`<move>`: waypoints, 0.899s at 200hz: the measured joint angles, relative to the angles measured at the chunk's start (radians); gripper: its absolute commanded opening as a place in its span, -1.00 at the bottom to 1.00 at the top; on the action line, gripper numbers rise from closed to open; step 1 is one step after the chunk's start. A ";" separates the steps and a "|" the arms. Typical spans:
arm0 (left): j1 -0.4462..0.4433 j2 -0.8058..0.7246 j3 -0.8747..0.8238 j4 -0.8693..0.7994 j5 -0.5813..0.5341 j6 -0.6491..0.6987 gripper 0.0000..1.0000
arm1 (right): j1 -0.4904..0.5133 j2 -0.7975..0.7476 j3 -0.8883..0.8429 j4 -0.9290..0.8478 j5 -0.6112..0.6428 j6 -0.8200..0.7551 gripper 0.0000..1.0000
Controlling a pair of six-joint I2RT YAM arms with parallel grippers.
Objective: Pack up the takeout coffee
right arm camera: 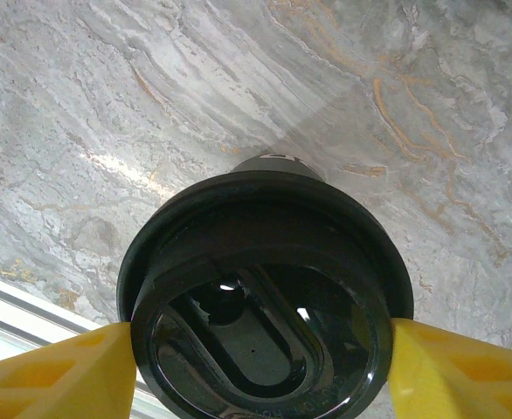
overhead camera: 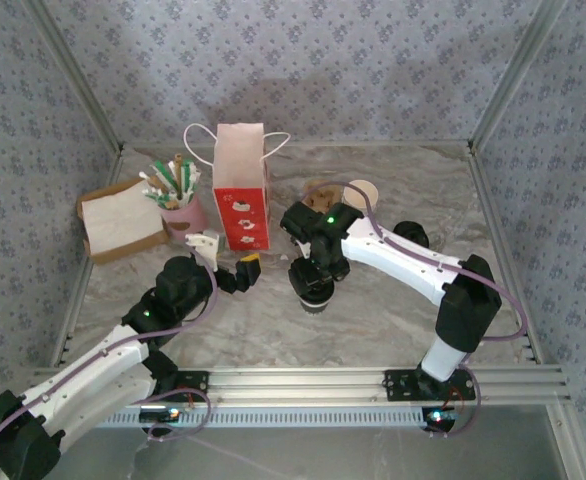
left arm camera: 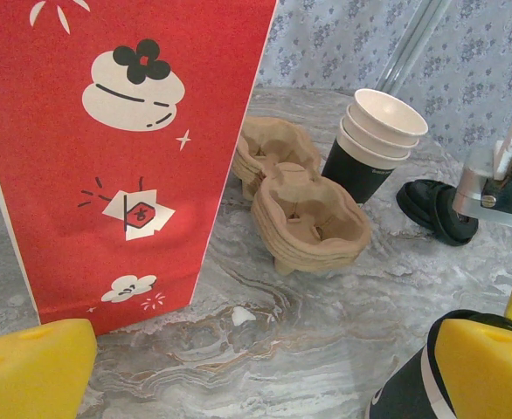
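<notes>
The takeout coffee, a small black paper cup (overhead camera: pixel 313 298) with its round black lid (right arm camera: pixel 260 305), stands on the marble table in front of the red paper bag (overhead camera: pixel 241 190). From above, my right gripper (right arm camera: pixel 260 358) is shut on the lid, one yellow finger pressed against each side of the rim. To the cup's left, my left gripper (overhead camera: pixel 235 272) stands open near the bag's base and holds nothing. In the left wrist view the red bag (left arm camera: pixel 107 148) is at the left, and the cup's side (left arm camera: pixel 404 393) shows at the bottom right beside one yellow finger (left arm camera: pixel 487 367).
Stacked brown cup carriers (left arm camera: pixel 308 218) and a stack of paper cups (left arm camera: pixel 374 144) sit right of the bag, with spare black lids (left arm camera: pixel 435 209) beyond. At the back left are a pink cup of stirrers (overhead camera: pixel 178 200) and a napkin box (overhead camera: pixel 123 222).
</notes>
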 measured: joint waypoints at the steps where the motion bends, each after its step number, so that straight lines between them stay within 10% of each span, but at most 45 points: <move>1: 0.000 0.000 0.000 0.000 0.000 0.000 1.00 | 0.000 0.000 0.000 0.000 0.000 0.000 0.44; 180: 0.000 0.000 0.000 0.000 0.000 0.000 0.99 | 0.021 -0.048 -0.099 0.087 0.020 0.015 0.44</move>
